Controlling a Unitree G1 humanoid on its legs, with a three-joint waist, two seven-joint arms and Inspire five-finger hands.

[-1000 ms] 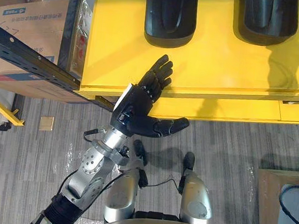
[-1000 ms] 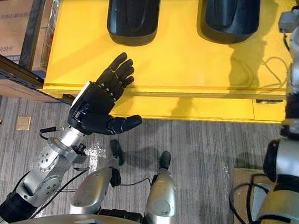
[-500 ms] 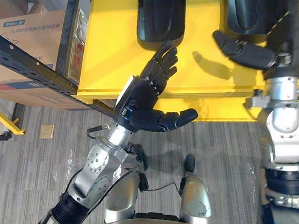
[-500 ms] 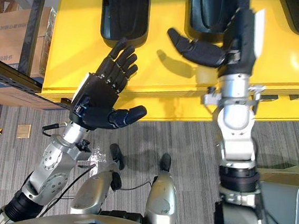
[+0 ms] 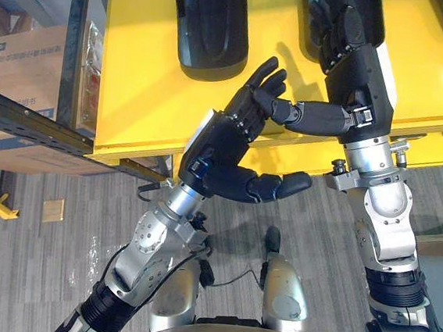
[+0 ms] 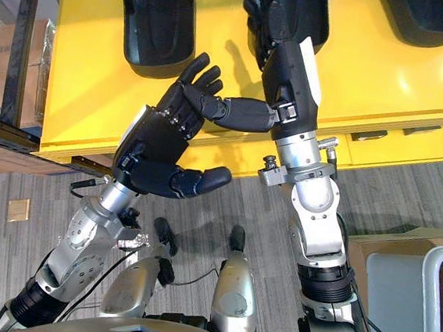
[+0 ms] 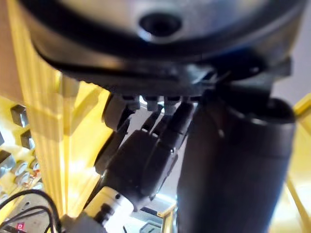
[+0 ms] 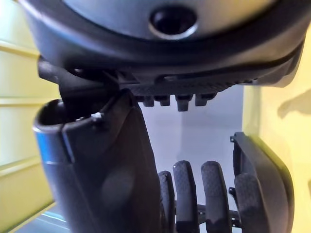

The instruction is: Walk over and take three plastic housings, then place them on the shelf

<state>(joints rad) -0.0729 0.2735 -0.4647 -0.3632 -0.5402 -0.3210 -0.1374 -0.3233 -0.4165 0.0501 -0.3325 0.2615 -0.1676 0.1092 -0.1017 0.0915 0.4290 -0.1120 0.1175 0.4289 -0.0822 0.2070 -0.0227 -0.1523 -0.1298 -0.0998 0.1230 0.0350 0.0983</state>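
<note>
Three black plastic housings lie on the yellow table (image 5: 136, 71): one at the left (image 5: 214, 24), one in the middle (image 6: 316, 14), one at the far right (image 6: 432, 17). My right hand (image 5: 362, 66) reaches over the table's front edge. Its straight fingers hover above the middle housing, and its thumb points left. The right wrist view shows the left housing beyond my left hand's fingers. My left hand (image 5: 221, 154) is open, held above the table's front edge below the left housing, holding nothing. Its fingertips come close to the right thumb.
A dark steel shelf rack (image 5: 30, 116) with cardboard boxes (image 5: 27, 61) stands left of the table. A small cardboard scrap (image 5: 52, 210) lies on the grey floor. A box and a metal-framed bin (image 6: 421, 295) stand at the lower right.
The camera has shifted, so the table sits further left in view. My right arm came in from the right and brought its fingers above the middle housing. My left hand rose a little towards the table.
</note>
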